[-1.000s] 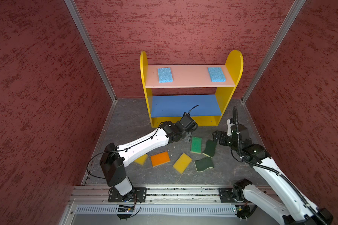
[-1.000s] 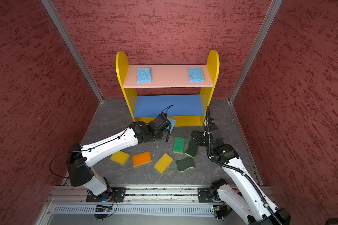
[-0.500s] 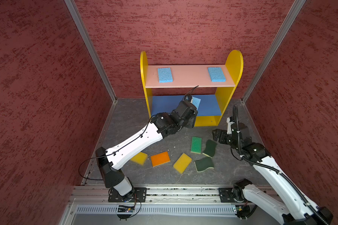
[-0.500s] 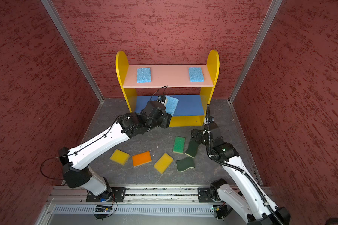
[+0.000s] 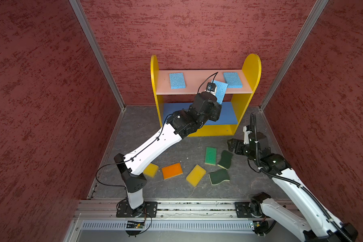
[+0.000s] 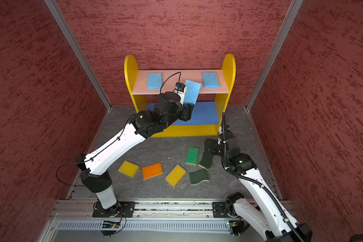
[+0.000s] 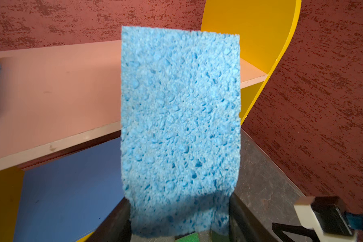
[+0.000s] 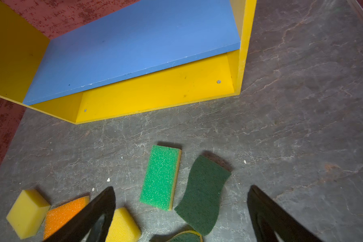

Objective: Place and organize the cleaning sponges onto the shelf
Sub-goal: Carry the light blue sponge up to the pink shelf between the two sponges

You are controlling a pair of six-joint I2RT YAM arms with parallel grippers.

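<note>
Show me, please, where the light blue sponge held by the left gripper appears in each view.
In a top view: light blue sponge tilted across the pink board's front edge.
In a top view: likewise.
Left wrist view: fills the centre, clamped by the left gripper.
Right wrist view: not in it.
Shared landmark: blue middle board.

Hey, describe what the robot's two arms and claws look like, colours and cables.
Both arms have white tapered link shells with black joints. A thin black cable loops along the left arm; a ribbed black conduit runs along the right arm. The left claw and right claw are black.
</note>
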